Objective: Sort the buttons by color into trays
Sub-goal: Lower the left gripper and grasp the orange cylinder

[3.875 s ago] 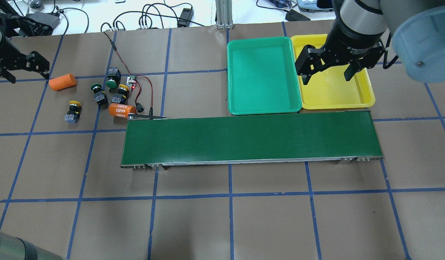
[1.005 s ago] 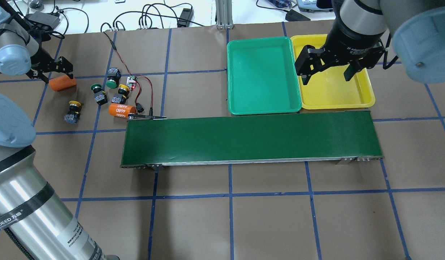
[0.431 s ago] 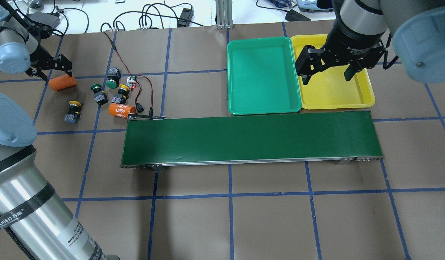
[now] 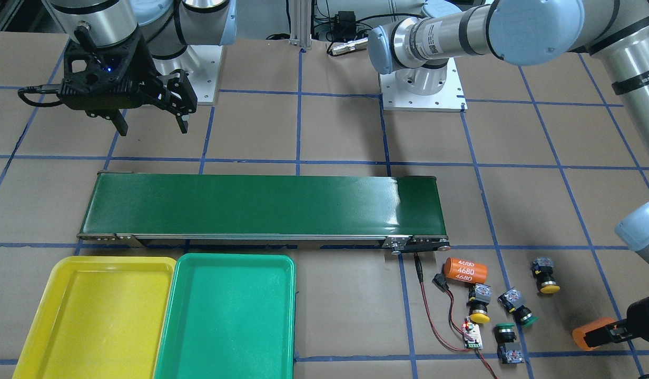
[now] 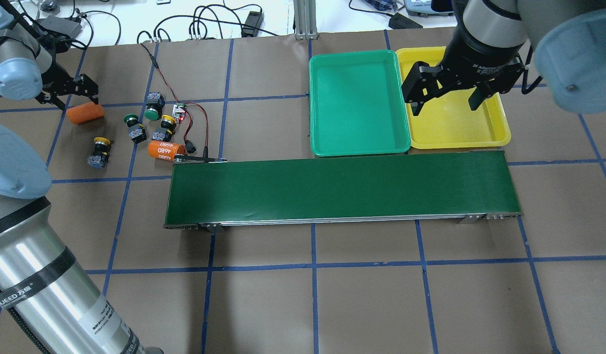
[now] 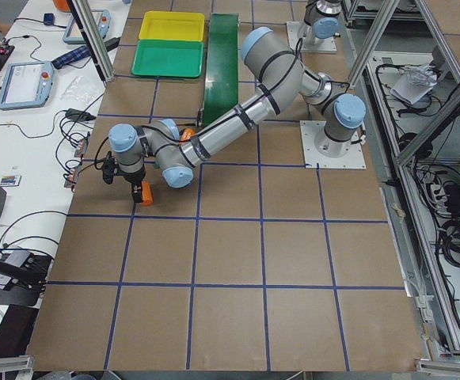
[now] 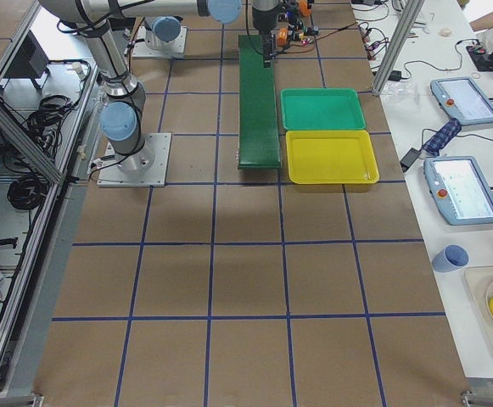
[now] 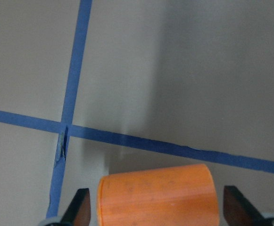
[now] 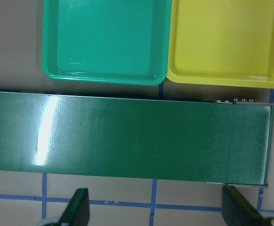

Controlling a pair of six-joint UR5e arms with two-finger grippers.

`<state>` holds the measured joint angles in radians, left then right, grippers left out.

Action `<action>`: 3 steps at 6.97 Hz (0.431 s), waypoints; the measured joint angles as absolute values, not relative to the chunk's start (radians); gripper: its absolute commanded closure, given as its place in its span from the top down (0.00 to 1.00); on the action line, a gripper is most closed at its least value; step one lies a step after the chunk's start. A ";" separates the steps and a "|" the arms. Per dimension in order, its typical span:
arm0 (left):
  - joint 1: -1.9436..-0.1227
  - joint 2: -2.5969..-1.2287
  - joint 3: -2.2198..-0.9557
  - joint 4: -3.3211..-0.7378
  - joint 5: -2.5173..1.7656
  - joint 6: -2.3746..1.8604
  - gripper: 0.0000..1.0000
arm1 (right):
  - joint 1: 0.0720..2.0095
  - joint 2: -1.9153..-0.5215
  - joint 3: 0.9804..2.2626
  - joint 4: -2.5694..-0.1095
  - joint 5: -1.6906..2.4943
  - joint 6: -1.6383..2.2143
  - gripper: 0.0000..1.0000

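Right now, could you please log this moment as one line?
left gripper open astride orange cylinder; right gripper open, empty; buttons unsorted; trays empty

- Four black-bodied buttons lie on their sides on the bench at the overhead view's upper left. The left yellow button lies apart from the rest. The left green button, right green button and right yellow button cluster to its right.
- The green tray and yellow tray lie flat, edge to edge, at upper right, with the green one on the left.

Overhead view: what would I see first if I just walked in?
A long dark-green belt crosses the middle, with a green tray and a yellow tray side by side beyond it. Off the belt's left end, the left gripper straddles an orange cylinder near four buttons.
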<state>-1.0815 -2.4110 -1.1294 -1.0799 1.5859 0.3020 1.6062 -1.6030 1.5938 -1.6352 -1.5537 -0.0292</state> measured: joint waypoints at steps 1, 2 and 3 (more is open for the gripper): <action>-1.081 -2.413 -1.129 -1.080 1.585 0.302 1.00 | 1.606 -1.603 1.594 -1.635 -1.554 -0.029 1.00; -1.081 -2.419 -1.129 -1.082 1.584 0.302 1.00 | 1.606 -1.602 1.594 -1.635 -1.554 -0.029 1.00; -1.081 -2.427 -1.129 -1.084 1.583 0.301 1.00 | 1.606 -1.602 1.594 -1.635 -1.554 -0.029 1.00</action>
